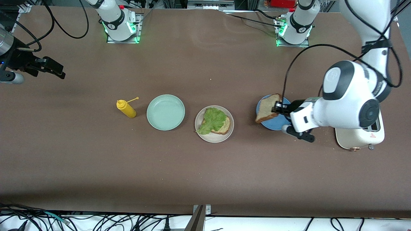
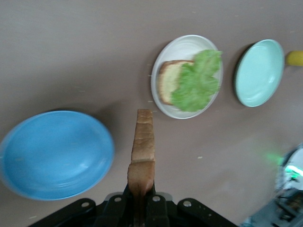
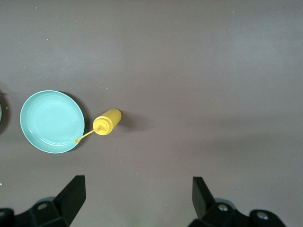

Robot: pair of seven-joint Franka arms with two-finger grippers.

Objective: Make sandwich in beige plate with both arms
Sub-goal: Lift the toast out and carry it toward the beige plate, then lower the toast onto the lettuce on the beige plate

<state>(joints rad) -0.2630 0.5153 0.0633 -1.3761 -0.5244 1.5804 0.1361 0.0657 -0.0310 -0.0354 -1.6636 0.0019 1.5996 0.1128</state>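
Observation:
The beige plate (image 1: pixel 212 138) (image 2: pixel 182 43) lies mid-table and holds one bread slice (image 1: pixel 225 126) (image 2: pixel 166 81) with a ruffled lettuce leaf (image 1: pixel 213 118) (image 2: pixel 196 80) on top. My left gripper (image 1: pixel 278 107) (image 2: pixel 141 201) is shut on the edge of a second bread slice (image 1: pixel 267 108) (image 2: pixel 143 142). That slice hangs on edge over the blue plate (image 1: pixel 273 124) (image 2: pixel 54 153), clear of it. My right gripper (image 1: pixel 53 68) (image 3: pixel 137 194) waits open and empty over the right arm's end of the table.
A mint-green plate (image 1: pixel 165 112) (image 3: pixel 51 121) (image 2: pixel 259 72) lies beside the beige plate toward the right arm's end. A yellow squeeze bottle (image 1: pixel 126 109) (image 3: pixel 108 122) lies by it. A cream toaster (image 1: pixel 359 137) stands at the left arm's end.

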